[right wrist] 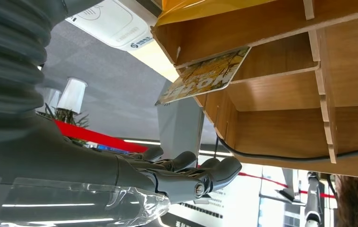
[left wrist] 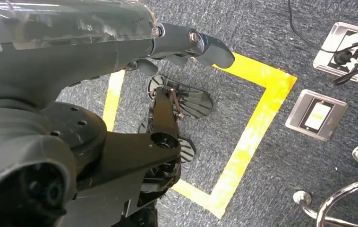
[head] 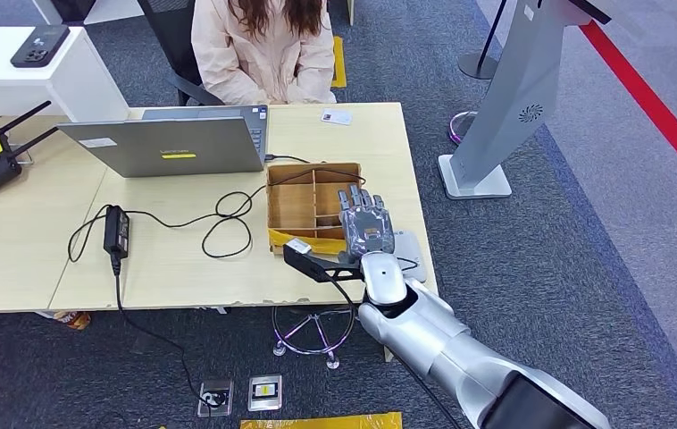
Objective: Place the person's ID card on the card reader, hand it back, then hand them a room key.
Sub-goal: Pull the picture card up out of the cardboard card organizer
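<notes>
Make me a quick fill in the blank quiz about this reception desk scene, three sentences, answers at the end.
1. The right hand hovers over the wooden ____ box.
2. The ID card lies on the table in front of the seated ____.
3. The grey ____ stands open beside the box.

Answers: divided; person; laptop

You are looking at an office reception desk: a pale wooden table (head: 31, 259) stands on grey carpet (head: 531, 268), with a laptop (head: 174, 143), a power adapter (head: 117, 228) and a wooden divided tray (head: 313, 206) on it. A person (head: 263, 45) sits across the table, and a grey kiosk stand (head: 514, 98) rises beside a red floor line (head: 656, 107).
</notes>
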{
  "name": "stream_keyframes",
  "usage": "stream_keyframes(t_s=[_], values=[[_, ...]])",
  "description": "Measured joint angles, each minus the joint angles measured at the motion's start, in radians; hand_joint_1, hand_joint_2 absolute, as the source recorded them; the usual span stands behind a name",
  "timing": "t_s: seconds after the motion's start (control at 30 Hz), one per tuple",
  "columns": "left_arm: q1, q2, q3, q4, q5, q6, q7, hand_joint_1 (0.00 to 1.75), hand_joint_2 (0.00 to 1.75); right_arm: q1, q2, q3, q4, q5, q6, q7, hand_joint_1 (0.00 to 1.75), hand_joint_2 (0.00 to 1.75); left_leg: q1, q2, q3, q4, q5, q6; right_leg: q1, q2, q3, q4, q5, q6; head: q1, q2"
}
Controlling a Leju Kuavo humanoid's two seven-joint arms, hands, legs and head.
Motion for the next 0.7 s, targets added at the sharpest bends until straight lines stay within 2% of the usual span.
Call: stream_keyframes(t_s=[0.7], values=[[-0.006, -0.003, 0.000, 0.000, -0.009, -0.004, 0.005, 0.00, 0.00, -0.008, 0.009, 0.001, 0.023, -0.003, 0.032, -0.004, 0.00, 1.75, 0.000, 0.000, 0.000, 0.000, 0.000, 0.000, 0.000, 0.000, 0.000, 0.000, 0.000, 0.000, 0.000, 0.000]])
